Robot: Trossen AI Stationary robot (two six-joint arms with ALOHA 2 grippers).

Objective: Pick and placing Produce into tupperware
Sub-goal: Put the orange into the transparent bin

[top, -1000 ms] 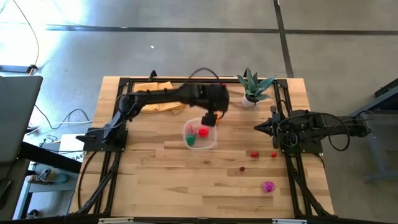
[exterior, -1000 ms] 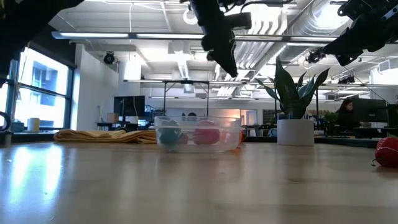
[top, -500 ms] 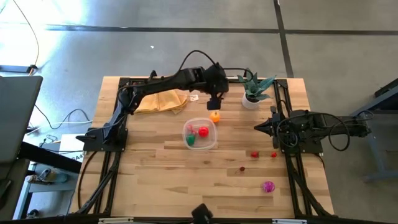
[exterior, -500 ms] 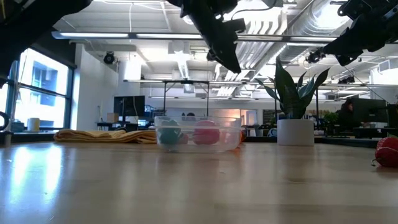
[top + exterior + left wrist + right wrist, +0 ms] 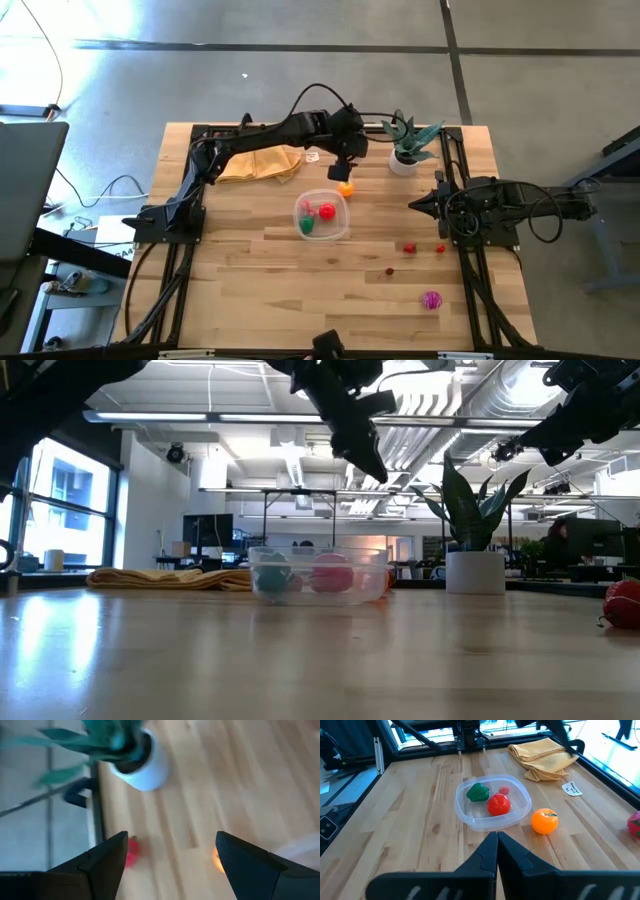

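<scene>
The tupperware (image 5: 322, 216) (image 5: 492, 804) is a clear shallow tub at mid-table. It holds a red piece (image 5: 499, 805), a green piece (image 5: 478, 792) and a small pink piece (image 5: 504, 790). An orange piece (image 5: 345, 187) (image 5: 544, 821) lies on the table just beyond the tub's far rim. My left gripper (image 5: 343, 172) (image 5: 170, 840) hangs open in the air above the orange piece, touching nothing. My right gripper (image 5: 412, 205) (image 5: 496, 837) is shut and waits at the table's right side. Two red pieces (image 5: 409, 247), a dark red one (image 5: 390, 270) and a magenta one (image 5: 431, 299) lie toward the near right.
A potted spiky plant (image 5: 405, 142) stands at the far right, close to my left gripper. Another red piece (image 5: 132, 854) lies near the pot. A folded tan cloth (image 5: 260, 162) lies at the far left, and a small paper tag (image 5: 572, 788) sits by it. Black frame rails edge both sides.
My left gripper has moved from over the tub's far rim toward the table's far edge, staying high. The orange piece, hidden under the arm a second ago, now shows on the table beyond the tub.
</scene>
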